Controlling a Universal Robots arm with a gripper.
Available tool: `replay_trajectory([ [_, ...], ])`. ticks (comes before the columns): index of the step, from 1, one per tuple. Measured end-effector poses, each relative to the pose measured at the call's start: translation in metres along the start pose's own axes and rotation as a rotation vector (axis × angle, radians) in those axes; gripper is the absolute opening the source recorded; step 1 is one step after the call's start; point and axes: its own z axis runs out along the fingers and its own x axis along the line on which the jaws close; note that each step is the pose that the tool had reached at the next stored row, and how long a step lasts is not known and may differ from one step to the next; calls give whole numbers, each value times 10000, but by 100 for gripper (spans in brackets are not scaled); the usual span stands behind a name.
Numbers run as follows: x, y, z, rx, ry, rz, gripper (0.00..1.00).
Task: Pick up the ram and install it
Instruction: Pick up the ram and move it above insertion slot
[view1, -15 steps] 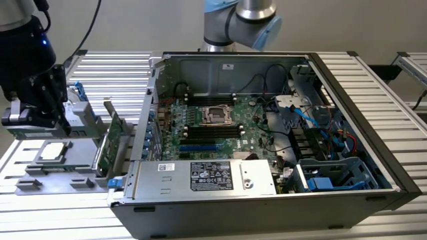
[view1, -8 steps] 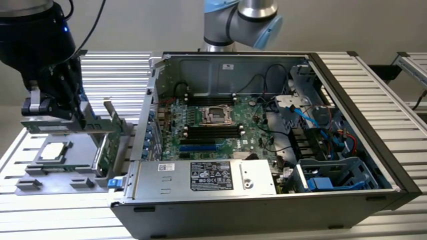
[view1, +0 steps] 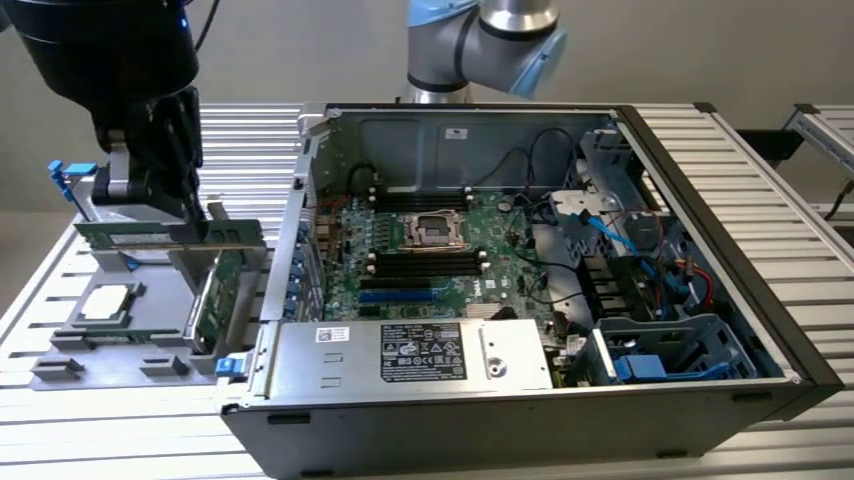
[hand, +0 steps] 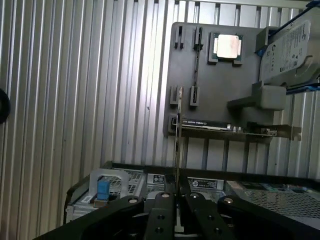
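Pickup done: black gripper (view1: 200, 222) clamping thin green ram stick (view1: 230, 236) over grey tray (view1: 80, 347), nine o'clock from open computer case (view1: 507, 440); install pending.

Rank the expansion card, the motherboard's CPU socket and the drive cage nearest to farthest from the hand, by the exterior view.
1. Expansion card, standing in the grey tray just beneath the hand.
2. CPU socket, farther toward the exterior view's right.
3. Drive cage, farthest right.

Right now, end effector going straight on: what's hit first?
Probably the grey tray: the ram in the end effector leads, its far end lined up with the tray near the expansion card; gap unclear.
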Motion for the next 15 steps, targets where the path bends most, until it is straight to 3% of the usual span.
replay_trajectory([
  [10,34,-449,-91,-9,17,-20,14],
  [13,44,-582,-99,-13,76,-17,14],
  [15,50,-674,-104,-19,156,-13,14],
])
